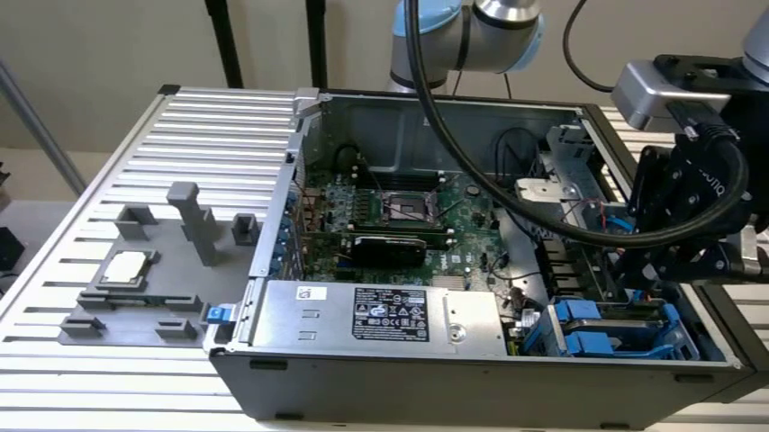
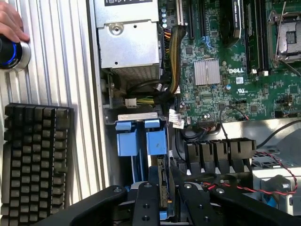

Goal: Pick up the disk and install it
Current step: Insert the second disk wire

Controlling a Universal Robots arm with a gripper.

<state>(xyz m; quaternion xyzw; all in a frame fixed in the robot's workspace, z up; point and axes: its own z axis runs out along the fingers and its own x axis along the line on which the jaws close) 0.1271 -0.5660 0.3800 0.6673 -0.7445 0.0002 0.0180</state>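
Observation:
My black gripper (image 1: pixel 655 274) hangs over the drive bay at the exterior view's right front corner of the open computer case (image 1: pixel 301 144). In the wrist view the gripper (image 2: pixel 167 200) is shut on the disk (image 2: pixel 162 181). The disk stands on edge between the fingers (image 2: pixel 146 200), showing a thin green board edge and a bit of blue carrier. It sits just beside two blue carrier tabs (image 2: pixel 141 139) in the bay (image 1: pixel 595 328). In the exterior view the gripper body hides the disk.
A silver power supply with a black label (image 1: pixel 384 315) fills the case front, with the motherboard (image 1: pixel 397 207) behind it. A CPU chip (image 1: pixel 126 268) rests on a grey fixture. A black keyboard (image 2: pixel 35 160) lies beside the case, and a hand (image 2: pixel 11 21) rests on a blue-lit knob.

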